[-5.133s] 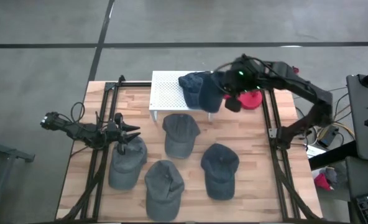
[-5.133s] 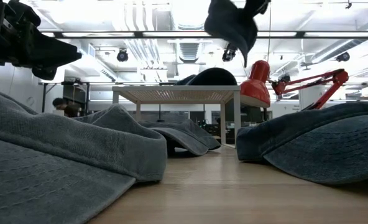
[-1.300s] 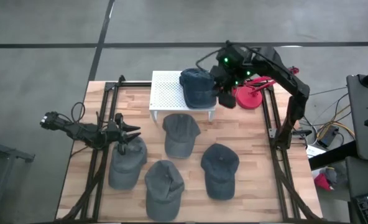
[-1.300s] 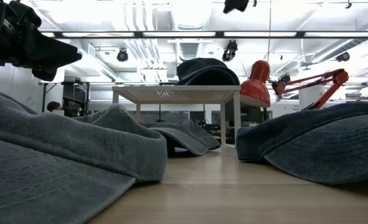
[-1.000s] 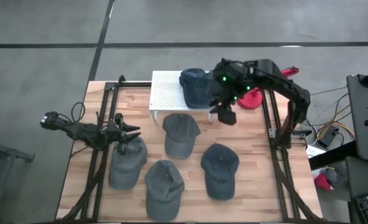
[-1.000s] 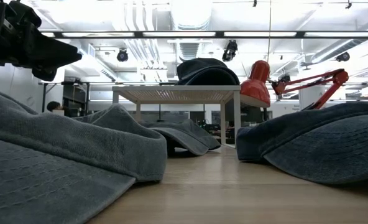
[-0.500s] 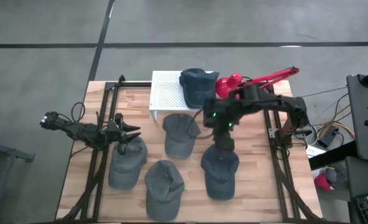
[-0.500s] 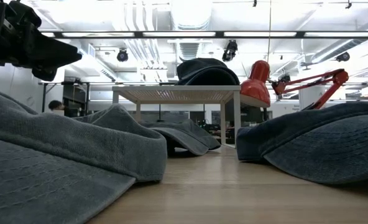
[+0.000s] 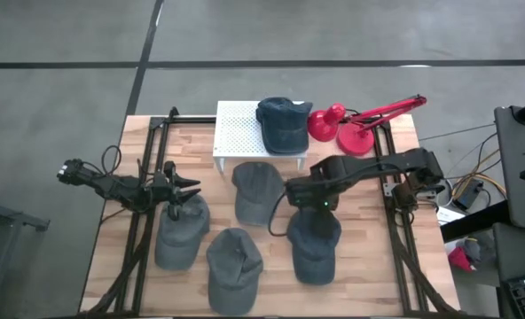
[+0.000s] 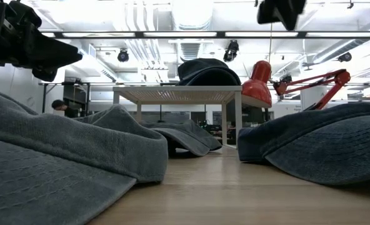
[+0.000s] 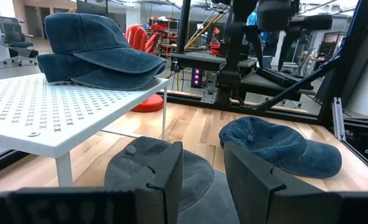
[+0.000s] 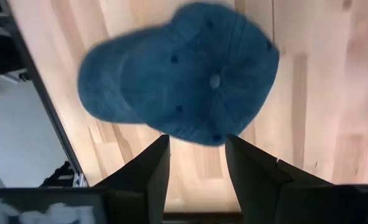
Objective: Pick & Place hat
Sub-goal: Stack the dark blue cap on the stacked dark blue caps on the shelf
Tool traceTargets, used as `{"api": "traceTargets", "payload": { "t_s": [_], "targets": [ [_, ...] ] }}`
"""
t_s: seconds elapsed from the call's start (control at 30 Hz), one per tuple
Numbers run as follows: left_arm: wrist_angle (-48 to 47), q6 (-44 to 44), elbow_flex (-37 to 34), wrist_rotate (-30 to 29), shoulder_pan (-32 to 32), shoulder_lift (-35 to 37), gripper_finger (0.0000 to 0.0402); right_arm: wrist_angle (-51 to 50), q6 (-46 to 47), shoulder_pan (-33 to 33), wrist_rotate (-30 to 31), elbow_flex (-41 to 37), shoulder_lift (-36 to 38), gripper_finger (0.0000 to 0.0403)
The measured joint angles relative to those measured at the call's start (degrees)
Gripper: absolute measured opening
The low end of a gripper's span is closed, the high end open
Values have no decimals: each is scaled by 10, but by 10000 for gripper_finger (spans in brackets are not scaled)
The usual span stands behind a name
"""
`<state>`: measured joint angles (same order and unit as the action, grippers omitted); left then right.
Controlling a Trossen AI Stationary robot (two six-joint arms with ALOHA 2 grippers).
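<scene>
In my low view the nearest caps fill the foreground, cut off at both edges, so I cannot make out their whole shapes. From above I count four grey-blue caps on the worktop (image 9: 369,275): one at front left (image 9: 181,232), one at front centre (image 9: 234,260), one at front right (image 9: 315,244), and one behind them near the middle (image 9: 256,191).

My right hand (image 9: 314,198) hangs over the crown end of the front right cap, fingers (image 12: 148,169) spread apart and holding nothing; its wrist view looks straight down on that cap (image 12: 179,73). My left hand (image 9: 184,190) waits at the worktop's left side above the front left cap, fingers (image 11: 162,176) parted, empty.

Farther back, the white perforated stand (image 9: 238,131) carries two stacked dark blue caps (image 9: 283,124) at its right end. Just beside it stands a red desk lamp (image 9: 355,129).
</scene>
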<state>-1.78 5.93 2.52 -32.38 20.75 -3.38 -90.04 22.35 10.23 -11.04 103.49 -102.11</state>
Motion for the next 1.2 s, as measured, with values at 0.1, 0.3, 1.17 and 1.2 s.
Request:
{"api": "traceTargets", "payload": {
  "t_s": [0.1,0.3,1.17,1.2],
  "targets": [
    [0,0,0,0,0,0,122,0,18,10,-2,-30,4,175],
    [0,1,0,0,0,0,122,0,38,29,-27,-71,5,210],
    [0,1,0,2,0,0,122,133,66,60,-6,-279,46,254],
    [0,2,0,2,0,0,122,153,73,60,-5,-290,57,255]
  ]
}}
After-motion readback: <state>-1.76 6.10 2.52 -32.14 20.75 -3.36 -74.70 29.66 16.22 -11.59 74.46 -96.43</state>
